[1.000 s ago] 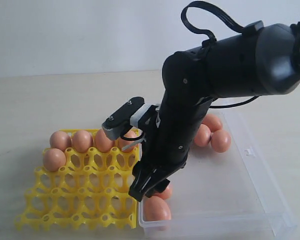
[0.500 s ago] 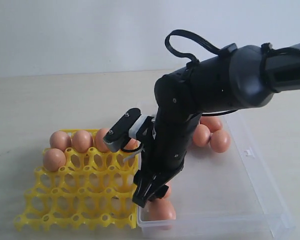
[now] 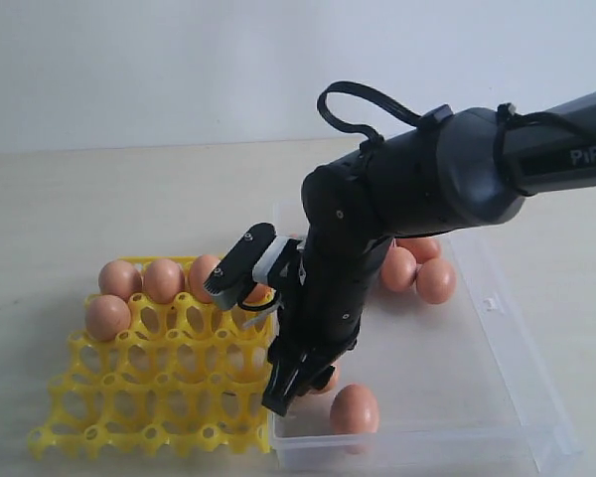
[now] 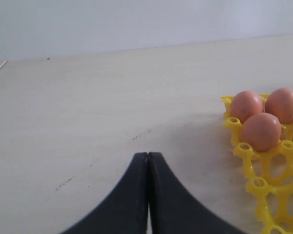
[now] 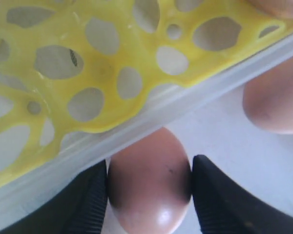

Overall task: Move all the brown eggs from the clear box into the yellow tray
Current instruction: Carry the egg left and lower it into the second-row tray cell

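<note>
My right gripper (image 3: 296,386) reaches down into the clear box (image 3: 502,343) at its wall beside the yellow tray (image 3: 159,390). Its two black fingers (image 5: 219,195) press both sides of a brown egg (image 5: 149,195), which is half hidden behind the gripper in the exterior view. Another brown egg (image 3: 355,408) lies loose near the box's front wall, and three more (image 3: 417,266) sit at its far end. Several eggs (image 3: 162,280) fill the tray's far row, with one (image 3: 107,316) in the second row. My left gripper (image 4: 148,156) is shut and empty above bare table.
The box wall (image 5: 161,117) runs tight against the tray lattice (image 5: 112,58), just beyond the held egg. A second egg (image 5: 278,100) lies close beside the right gripper. The tray corner with three eggs (image 4: 261,130) lies to one side of the left gripper.
The right arm sank lower and shifted slightly left, its fingers settling round an egg by the box wall. The loose egg at the box's front rolled to the right.
</note>
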`<state>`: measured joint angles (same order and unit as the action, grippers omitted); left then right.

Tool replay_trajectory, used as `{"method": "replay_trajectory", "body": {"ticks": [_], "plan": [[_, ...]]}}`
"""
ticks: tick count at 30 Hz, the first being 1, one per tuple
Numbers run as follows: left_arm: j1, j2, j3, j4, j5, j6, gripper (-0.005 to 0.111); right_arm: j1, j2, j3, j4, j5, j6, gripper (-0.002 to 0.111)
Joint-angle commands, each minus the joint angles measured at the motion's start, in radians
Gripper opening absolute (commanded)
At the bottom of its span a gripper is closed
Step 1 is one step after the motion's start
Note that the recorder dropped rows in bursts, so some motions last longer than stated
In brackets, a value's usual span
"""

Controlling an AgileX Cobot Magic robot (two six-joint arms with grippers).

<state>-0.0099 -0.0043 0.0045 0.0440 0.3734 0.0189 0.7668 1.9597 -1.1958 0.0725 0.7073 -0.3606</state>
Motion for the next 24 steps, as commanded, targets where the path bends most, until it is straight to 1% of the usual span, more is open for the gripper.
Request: {"method": "replay_trajectory", "body": {"ticks": [1, 2, 5, 8, 9, 11, 12, 13, 14, 16, 18, 21, 24], "plan": [[0.003, 0.004, -0.005, 0.003, -0.001, 0.003, 0.0, -0.023, -0.14, 0.003, -0.011, 0.009, 0.005, 0.0], [0.003, 0.004, -0.005, 0.003, -0.001, 0.003, 0.0, -0.029, -0.192, 0.007, 0.0, -0.05, 0.025, 0.0], [0.003, 0.004, -0.005, 0.003, -0.001, 0.003, 0.0, -0.034, -0.352, 0.099, 0.165, -0.513, 0.027, 0.0], [0.003, 0.004, -0.005, 0.003, -0.001, 0.003, 0.0, 0.0, -0.339, 0.211, 0.15, -0.786, 0.056, 0.0], [0.003, 0.004, -0.005, 0.003, -0.001, 0.003, 0.0, 0.01, -0.324, 0.235, 0.117, -0.851, 0.105, 0.0], [0.003, 0.004, -0.005, 0.003, -0.001, 0.003, 0.0, 0.026, -0.283, 0.275, 0.003, -0.987, 0.265, 0.0], [0.003, 0.004, -0.005, 0.003, -0.001, 0.003, 0.0, 0.035, -0.238, 0.292, -0.141, -1.123, 0.488, 0.0], [0.003, 0.004, -0.005, 0.003, -0.001, 0.003, 0.0, 0.035, -0.211, 0.294, -0.23, -1.188, 0.593, 0.0], [0.003, 0.004, -0.005, 0.003, -0.001, 0.003, 0.0, 0.035, -0.15, 0.292, -0.339, -1.298, 0.729, 0.0], [0.003, 0.004, -0.005, 0.003, -0.001, 0.003, 0.0, 0.035, -0.071, 0.285, -0.367, -1.399, 0.782, 0.0], [0.003, 0.004, -0.005, 0.003, -0.001, 0.003, 0.0, 0.035, -0.026, 0.271, -0.367, -1.398, 0.82, 0.0], [0.003, 0.004, -0.005, 0.003, -0.001, 0.003, 0.0, 0.035, 0.032, 0.251, -0.439, -1.42, 0.904, 0.0], [0.003, 0.004, -0.005, 0.003, -0.001, 0.003, 0.0, 0.035, 0.067, 0.223, -0.469, -1.42, 0.938, 0.0]]}}
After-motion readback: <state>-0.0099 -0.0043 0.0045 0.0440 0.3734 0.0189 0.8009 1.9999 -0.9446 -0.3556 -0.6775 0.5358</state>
